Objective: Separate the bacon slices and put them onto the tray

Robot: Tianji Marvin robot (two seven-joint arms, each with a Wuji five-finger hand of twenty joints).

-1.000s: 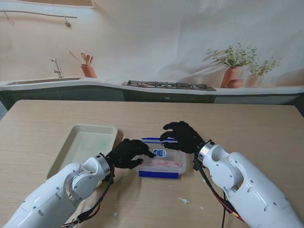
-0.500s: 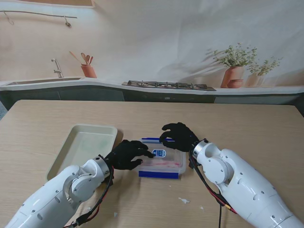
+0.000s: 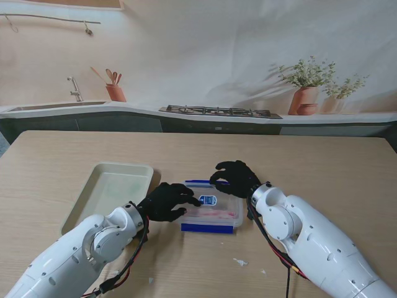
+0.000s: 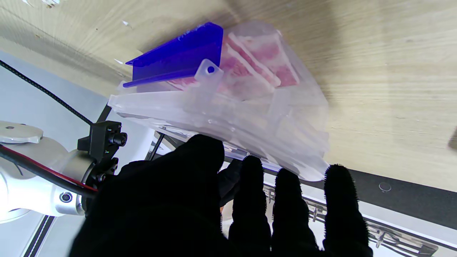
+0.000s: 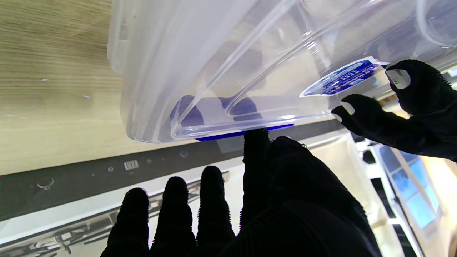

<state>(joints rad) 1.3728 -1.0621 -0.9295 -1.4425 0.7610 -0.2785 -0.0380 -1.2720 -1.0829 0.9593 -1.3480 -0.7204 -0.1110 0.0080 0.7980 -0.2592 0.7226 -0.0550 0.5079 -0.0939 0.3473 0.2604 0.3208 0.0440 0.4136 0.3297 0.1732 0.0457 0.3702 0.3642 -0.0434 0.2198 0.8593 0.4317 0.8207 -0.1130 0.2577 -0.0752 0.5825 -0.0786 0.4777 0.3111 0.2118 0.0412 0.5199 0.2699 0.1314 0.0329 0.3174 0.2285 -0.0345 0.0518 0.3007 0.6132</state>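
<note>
A clear plastic container (image 3: 214,211) with blue clips stands mid-table, its lid on. Pink bacon slices (image 4: 257,67) show through its wall. The pale tray (image 3: 108,189) lies to its left, with nothing in it. My left hand (image 3: 166,200) rests on the container's left end, with fingers on the lid near the blue label (image 3: 208,200) and not closed. My right hand (image 3: 236,177) hovers over the far right edge with fingers spread and the thumb at the far blue clip (image 5: 246,132). In the right wrist view the left hand's fingertips (image 5: 403,107) press by the label.
Small white scraps (image 3: 240,262) lie on the wooden table nearer to me than the container. The near blue clip (image 3: 208,228) faces me. A printed kitchen backdrop stands behind the table's far edge.
My right arm has shifted slightly left and the hand has settled closer over the container's far edge. The left hand and container have stayed put.
</note>
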